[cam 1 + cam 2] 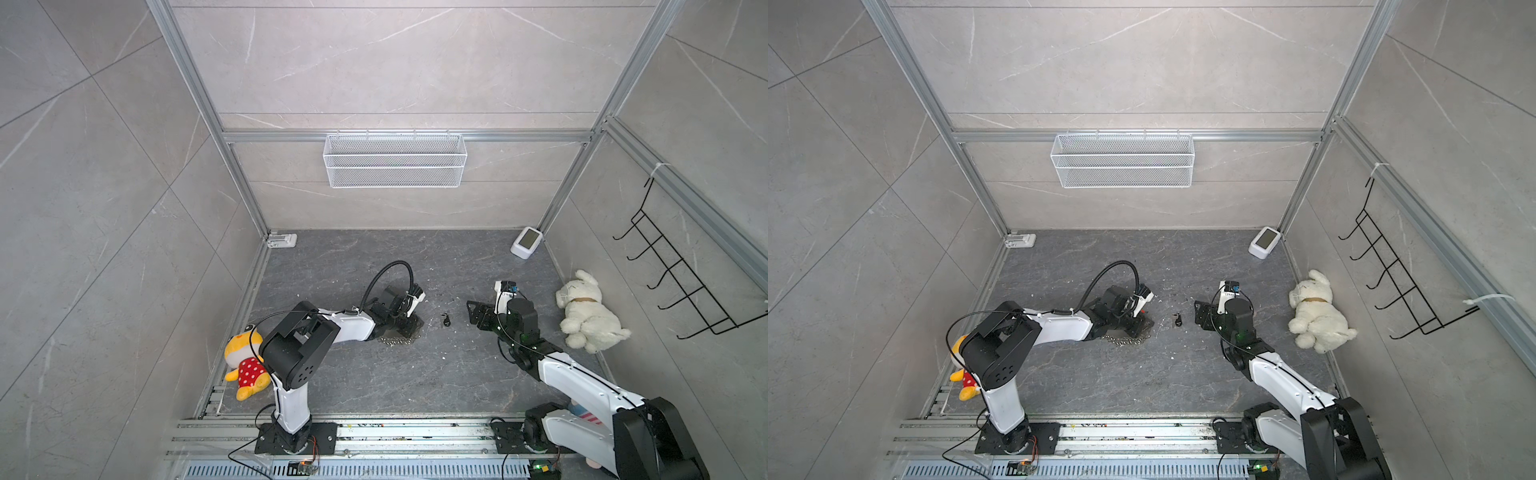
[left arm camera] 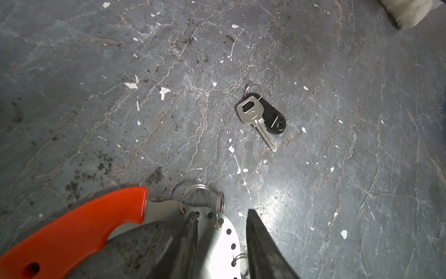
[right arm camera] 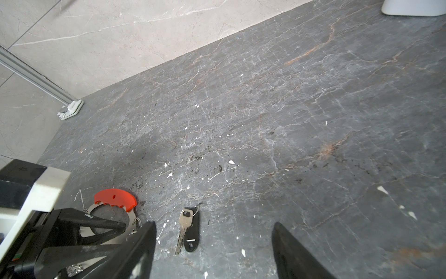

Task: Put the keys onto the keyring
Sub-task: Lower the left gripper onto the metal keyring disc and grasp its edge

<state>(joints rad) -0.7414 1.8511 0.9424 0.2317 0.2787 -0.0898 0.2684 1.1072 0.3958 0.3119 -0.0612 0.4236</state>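
Claws two; key one; keyring one

High twin overheads; close, low wrist views, keys in both.

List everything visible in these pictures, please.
keys: 1 set, silver and black, mid floor
keyring: 1, red and silver, floor, at left claw
toys: 2, yellow left edge, white right edge
basket: 1, white, back wall
hooks: 1 rack, black, right wall
device: 1, white, back right corner
bracket: 1, white, back left corner
arms: 2, white and black, near rail
claws: 2, black, left claw astride keyring, right claw open
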